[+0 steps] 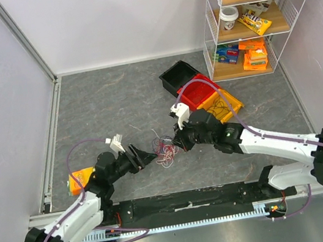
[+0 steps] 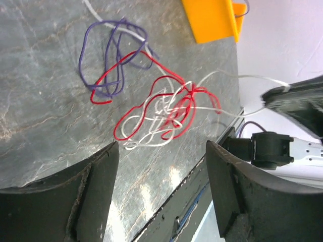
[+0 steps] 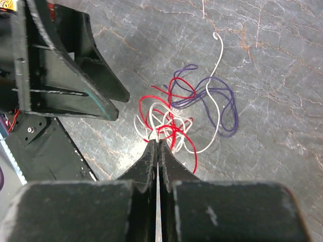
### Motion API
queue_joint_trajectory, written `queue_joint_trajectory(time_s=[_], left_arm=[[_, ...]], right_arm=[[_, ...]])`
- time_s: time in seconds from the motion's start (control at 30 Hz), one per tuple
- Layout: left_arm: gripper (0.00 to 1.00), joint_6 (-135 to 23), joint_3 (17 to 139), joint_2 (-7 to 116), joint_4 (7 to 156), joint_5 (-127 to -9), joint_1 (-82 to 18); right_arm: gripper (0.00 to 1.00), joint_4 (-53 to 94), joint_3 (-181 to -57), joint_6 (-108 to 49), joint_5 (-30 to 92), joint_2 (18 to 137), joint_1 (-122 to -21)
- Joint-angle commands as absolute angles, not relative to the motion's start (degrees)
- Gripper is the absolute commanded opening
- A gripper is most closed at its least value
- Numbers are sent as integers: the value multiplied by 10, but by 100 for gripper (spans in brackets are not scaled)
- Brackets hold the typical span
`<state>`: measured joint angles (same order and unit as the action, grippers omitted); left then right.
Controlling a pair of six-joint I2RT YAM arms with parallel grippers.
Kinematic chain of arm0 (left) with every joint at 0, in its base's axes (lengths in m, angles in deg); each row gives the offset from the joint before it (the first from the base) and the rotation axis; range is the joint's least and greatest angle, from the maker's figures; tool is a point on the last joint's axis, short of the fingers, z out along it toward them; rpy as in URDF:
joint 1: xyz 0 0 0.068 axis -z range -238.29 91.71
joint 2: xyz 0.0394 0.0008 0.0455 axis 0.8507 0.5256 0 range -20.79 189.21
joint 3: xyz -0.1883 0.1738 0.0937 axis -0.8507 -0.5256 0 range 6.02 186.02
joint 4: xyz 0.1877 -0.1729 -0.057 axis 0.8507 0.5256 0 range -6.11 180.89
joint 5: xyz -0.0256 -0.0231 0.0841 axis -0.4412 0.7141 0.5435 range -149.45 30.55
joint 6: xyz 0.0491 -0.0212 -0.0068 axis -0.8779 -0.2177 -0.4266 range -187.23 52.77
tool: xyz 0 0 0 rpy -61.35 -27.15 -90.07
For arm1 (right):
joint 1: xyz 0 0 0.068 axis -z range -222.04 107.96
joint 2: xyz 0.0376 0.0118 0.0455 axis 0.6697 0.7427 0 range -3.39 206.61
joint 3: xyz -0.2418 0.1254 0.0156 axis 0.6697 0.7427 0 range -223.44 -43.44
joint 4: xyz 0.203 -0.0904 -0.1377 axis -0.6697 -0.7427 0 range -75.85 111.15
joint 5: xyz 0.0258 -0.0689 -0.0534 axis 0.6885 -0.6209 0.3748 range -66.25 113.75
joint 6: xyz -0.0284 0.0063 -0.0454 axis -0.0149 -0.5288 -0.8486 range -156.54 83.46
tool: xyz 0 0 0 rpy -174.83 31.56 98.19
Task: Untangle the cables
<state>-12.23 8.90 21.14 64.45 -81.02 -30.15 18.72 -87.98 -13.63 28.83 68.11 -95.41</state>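
- While the right jaws are clenched tight on a white strand at the right edge of the knot, the left jaws stand released, spread wide just left of it and grasping nothing;
- one tangle of cables lies on the grey surface, near the middle and towards the near edge, between the two sets of jaws;
- three colours run through it: white, red and dark purple; the purple loops lie loose at one side of the red-and-white knot; how many strands there are of each colour cannot be told;
- two arms reach in, the left arm and the right arm;
- three bins sit in a touching row to the far right of the tangle: one black bin, one red bin, one orange bin;
- the orange bin holds a few thin wires; what the red one holds cannot be told;
- one white wire rack stands in the far right corner with three shelves; three containers on the top one, a cup and a yellow packet on the middle one, several small boxes on the bottom one;
- one orange box lies at the left, beside the left arm.
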Motion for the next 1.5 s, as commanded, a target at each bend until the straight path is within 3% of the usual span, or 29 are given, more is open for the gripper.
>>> queue_joint_trajectory(time_s=[0.0,0.17,0.33,0.47,0.6,0.83,1.03,1.47], left_arm=[[76,-161,105,281,571,-869,-300],[76,-186,172,433,521,-940,-296],[54,-150,186,511,444,-926,-296],[3,-123,195,508,461,-859,-296],[2,-118,204,461,564,-785,-297],[2,-156,221,197,871,-617,-301],[2,-223,310,-22,1091,-469,-301],[2,-347,564,-22,1204,-319,-300]], right_arm=[[0,161,-892,-133,287,634,-954],[0,162,-911,-127,318,632,-955],[0,159,-920,-125,325,614,-954],[0,110,-944,-144,303,579,-953],[0,4,-1015,-194,176,524,-954],[0,-80,-1074,-229,-197,414,-954],[0,-93,-1045,-225,-303,390,-953],[0,-166,-1058,-147,-490,379,-951]])
